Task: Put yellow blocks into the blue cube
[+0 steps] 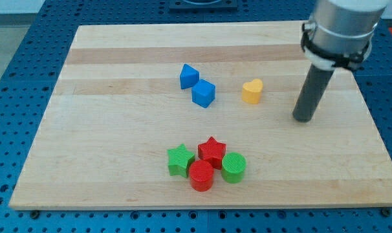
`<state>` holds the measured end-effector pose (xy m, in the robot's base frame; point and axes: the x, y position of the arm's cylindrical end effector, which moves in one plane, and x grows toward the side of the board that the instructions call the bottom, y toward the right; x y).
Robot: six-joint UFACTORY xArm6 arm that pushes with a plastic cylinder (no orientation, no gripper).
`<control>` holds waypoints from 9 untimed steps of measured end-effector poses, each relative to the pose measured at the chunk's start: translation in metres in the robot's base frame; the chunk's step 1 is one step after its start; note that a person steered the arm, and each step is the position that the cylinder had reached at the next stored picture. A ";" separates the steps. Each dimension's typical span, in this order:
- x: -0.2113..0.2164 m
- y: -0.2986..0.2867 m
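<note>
My tip (303, 118) rested on the table (105, 149), near the yellow heart block (251, 91) at its four o'clock; the blue cube (203, 94) lay at the heart's nine o'clock, apart.

Your board (118, 129): pale wood, smooth, visible grain in lengthwise strips, satin sheen. Blocks look like matt plastic: blue cube (203, 94), blue wedge-like block (189, 76), yellow heart (252, 91), green star (180, 160), red star (212, 151), red cylinder (201, 175), green cylinder (234, 167). Your rod: dark, matt, smooth down to my tip (303, 118). Surround (28, 58): blue perforated panel, slight gloss.
</note>
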<state>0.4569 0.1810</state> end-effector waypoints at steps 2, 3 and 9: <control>-0.049 0.022; -0.021 0.035; -0.066 0.021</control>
<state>0.3911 0.2024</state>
